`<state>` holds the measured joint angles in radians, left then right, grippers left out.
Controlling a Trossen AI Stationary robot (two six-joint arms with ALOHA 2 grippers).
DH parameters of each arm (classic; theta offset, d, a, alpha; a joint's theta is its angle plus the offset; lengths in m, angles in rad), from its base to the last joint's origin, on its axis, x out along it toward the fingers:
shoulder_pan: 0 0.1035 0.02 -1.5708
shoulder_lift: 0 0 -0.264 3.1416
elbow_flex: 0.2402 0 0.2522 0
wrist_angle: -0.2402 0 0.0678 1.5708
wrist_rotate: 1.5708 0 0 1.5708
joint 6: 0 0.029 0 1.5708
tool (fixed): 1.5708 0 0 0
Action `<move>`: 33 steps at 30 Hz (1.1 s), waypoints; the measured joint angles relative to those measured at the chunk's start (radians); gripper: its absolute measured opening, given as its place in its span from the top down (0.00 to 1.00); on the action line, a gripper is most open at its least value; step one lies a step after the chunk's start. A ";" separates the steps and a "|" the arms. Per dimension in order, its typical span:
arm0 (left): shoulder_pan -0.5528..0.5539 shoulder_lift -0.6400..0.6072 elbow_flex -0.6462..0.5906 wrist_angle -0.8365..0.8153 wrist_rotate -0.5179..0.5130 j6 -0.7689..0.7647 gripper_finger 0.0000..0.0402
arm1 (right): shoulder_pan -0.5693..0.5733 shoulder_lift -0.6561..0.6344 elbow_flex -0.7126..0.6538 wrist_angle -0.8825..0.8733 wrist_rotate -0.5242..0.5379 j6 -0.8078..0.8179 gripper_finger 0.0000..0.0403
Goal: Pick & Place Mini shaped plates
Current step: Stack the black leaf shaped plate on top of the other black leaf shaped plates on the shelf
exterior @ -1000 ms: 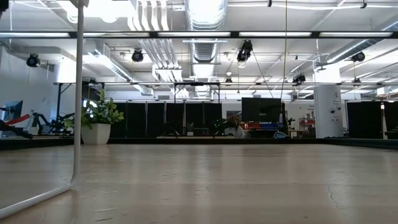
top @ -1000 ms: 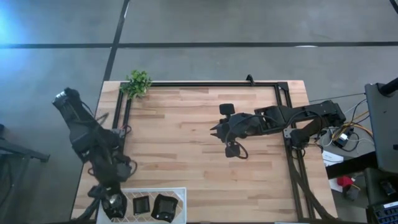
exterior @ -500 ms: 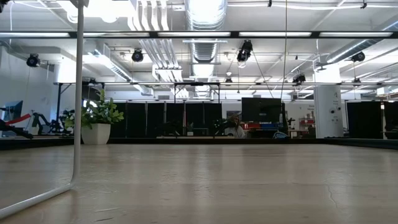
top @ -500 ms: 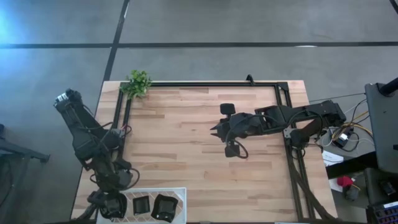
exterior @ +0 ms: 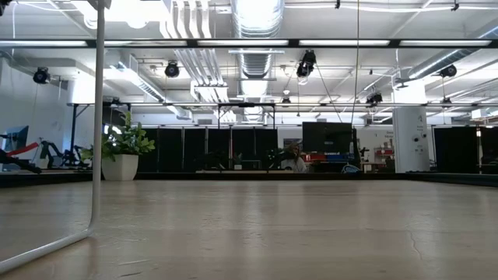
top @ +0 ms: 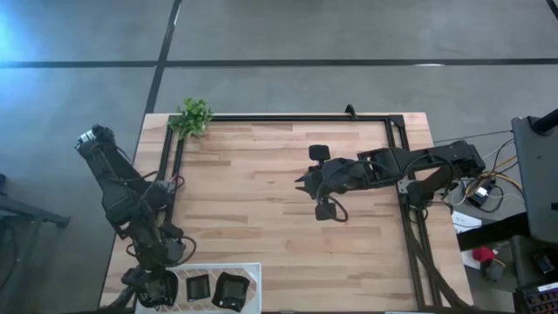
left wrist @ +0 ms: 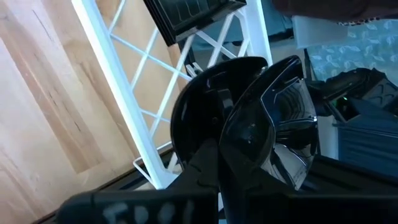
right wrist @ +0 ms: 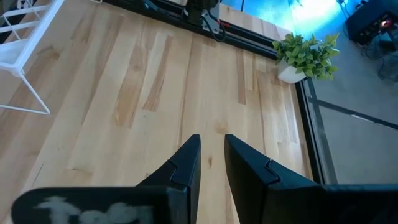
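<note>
A white wire basket (top: pixel 250 267) stands at the table's near left corner. It holds several glossy black mini shaped plates, among them a square one (top: pixel 199 286) and a larger one (top: pixel 229 290). My left gripper (top: pixel 157 284) is down over the basket's left end, shut on a glossy black plate with a ribbed inside (left wrist: pixel 283 121). A second rounded black plate (left wrist: pixel 196 112) shows right beside it. My right gripper (right wrist: pixel 211 158) hovers over the middle of the table, empty, with a narrow gap between its fingers. My left gripper holds the ribbed black plate at its rim (left wrist: pixel 239 134), pinched between the two fingers (left wrist: pixel 214 168), which come from above into the basket. The fingertips are hidden by the plates. Whether the plate is clear of the basket's wires (left wrist: pixel 146 62) I cannot tell.
A small green plant (top: pixel 193 116) stands at the table's far left corner. A black frame rail (top: pixel 288 118) runs along the far edge and down both sides. Bare wood lies between the two arms. The basket's white wire leg (exterior: pixel 96 124) shows in the low view.
My left arm has stretched toward the table's near edge and sunk lower over the basket's left end. It has kept still for the last half second. The right arm has not moved.
</note>
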<state>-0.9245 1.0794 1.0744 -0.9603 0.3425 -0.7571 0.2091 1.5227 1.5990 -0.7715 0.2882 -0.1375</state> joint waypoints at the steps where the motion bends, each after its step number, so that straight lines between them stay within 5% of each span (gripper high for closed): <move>1: 0.000 0.000 0.000 0.000 -0.006 -0.001 1.00 | 0.000 0.000 0.000 0.000 0.000 0.000 0.83; 33: 0.007 0.004 0.000 0.004 -0.085 0.083 1.00 | 0.000 -0.001 0.000 0.000 0.000 0.022 0.83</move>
<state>-0.9176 1.0836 1.0748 -0.9564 0.2571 -0.6740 0.2089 1.5215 1.5990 -0.7715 0.2886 -0.1151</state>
